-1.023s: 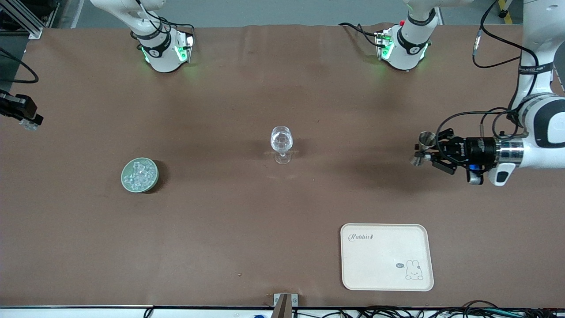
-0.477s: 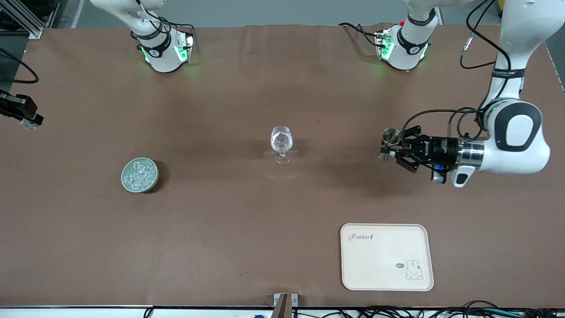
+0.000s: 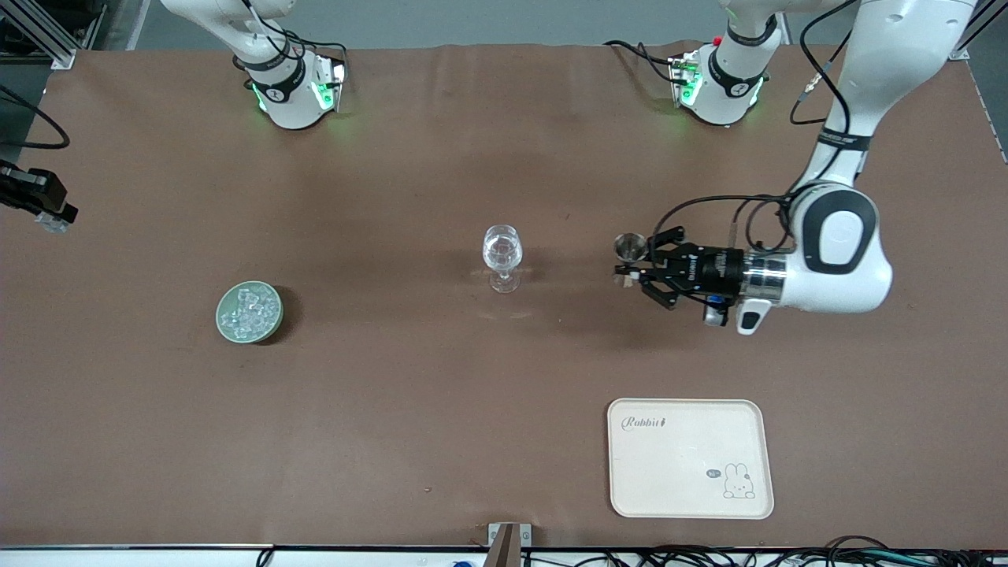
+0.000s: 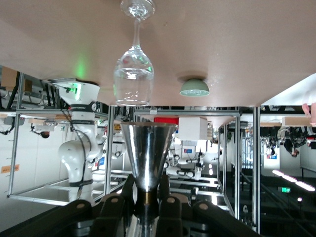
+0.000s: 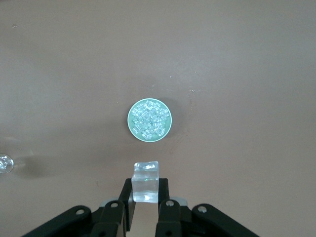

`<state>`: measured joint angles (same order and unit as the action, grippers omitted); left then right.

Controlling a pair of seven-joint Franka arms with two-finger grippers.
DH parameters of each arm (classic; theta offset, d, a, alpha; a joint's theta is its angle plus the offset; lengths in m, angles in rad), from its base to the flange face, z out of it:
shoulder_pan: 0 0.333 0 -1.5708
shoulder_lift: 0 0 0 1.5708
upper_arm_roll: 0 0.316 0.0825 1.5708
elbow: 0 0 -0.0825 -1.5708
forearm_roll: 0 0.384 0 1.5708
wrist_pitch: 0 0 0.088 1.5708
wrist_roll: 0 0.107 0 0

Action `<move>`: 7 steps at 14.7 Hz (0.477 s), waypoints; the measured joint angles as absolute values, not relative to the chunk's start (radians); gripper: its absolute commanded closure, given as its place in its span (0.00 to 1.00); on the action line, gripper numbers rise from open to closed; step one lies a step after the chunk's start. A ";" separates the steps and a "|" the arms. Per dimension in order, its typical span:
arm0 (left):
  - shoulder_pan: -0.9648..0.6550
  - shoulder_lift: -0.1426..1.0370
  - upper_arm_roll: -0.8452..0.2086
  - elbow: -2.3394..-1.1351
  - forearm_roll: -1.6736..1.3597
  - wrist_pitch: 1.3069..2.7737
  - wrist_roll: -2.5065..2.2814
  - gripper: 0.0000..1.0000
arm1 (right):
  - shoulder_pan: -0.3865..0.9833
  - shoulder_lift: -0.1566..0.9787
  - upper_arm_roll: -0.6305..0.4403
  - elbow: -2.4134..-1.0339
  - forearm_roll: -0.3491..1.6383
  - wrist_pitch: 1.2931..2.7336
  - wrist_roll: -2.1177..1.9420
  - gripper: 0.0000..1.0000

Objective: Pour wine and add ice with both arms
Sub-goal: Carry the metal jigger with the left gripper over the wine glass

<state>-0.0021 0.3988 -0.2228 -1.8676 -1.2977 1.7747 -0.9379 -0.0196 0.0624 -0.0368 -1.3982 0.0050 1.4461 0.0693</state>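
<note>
My left gripper (image 3: 635, 272) is shut on a small shiny metal jigger (image 3: 630, 247) and holds it upright above the table, beside the clear stemmed glass (image 3: 502, 256) toward the left arm's end. In the left wrist view the jigger (image 4: 148, 153) sits between the fingers, with the glass (image 4: 133, 74) straight ahead. I cannot see any wine. My right gripper (image 3: 49, 217) hangs at the right arm's end of the table, shut on one clear ice cube (image 5: 145, 181). The pale green dish (image 3: 249, 313) holds several ice cubes and shows below the right gripper (image 5: 145, 191) in the right wrist view (image 5: 149, 120).
A cream tray (image 3: 690, 458) with a rabbit print lies near the front camera toward the left arm's end. The two green-lit arm bases (image 3: 295, 90) (image 3: 720, 87) stand along the table edge farthest from the front camera.
My left arm has carried the jigger steadily toward the stemmed glass. The right gripper with its ice cube has not moved.
</note>
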 measured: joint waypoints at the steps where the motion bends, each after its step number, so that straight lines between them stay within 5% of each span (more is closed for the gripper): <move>1: -0.004 0.399 -0.254 -1.870 -1.298 1.814 -0.947 1.00 | -0.020 0.062 -0.037 -1.398 0.005 1.446 0.069 0.97; 7: -0.013 0.428 -0.398 -1.905 -1.294 2.031 -0.950 1.00 | -0.020 0.062 -0.037 -1.399 0.005 1.446 0.069 0.97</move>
